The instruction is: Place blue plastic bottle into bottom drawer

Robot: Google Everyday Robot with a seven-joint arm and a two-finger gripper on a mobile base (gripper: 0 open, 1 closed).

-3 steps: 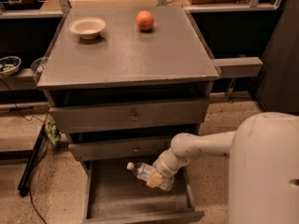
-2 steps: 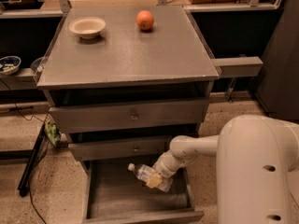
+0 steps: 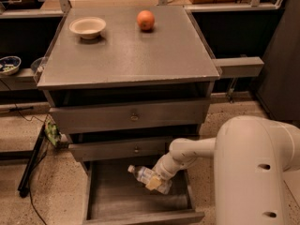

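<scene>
The blue plastic bottle (image 3: 143, 175), clear with a white cap pointing left, lies tilted inside the open bottom drawer (image 3: 112, 198), low over its grey floor near the right side. My gripper (image 3: 157, 181) reaches down into the drawer from the right and is shut on the bottle's lower end. My white arm (image 3: 197, 150) runs from the big white body at lower right. The two upper drawers with round knobs (image 3: 134, 117) are closed.
A cream bowl (image 3: 87, 27) and an orange (image 3: 146, 20) sit on the grey cabinet top (image 3: 140, 55). A dark bowl (image 3: 8, 64) rests on a shelf at left. Cables and a black stand leg (image 3: 33, 161) lie on the speckled floor at left.
My arm with the bottle has moved a little lower into the drawer; the bottle stays in my gripper.
</scene>
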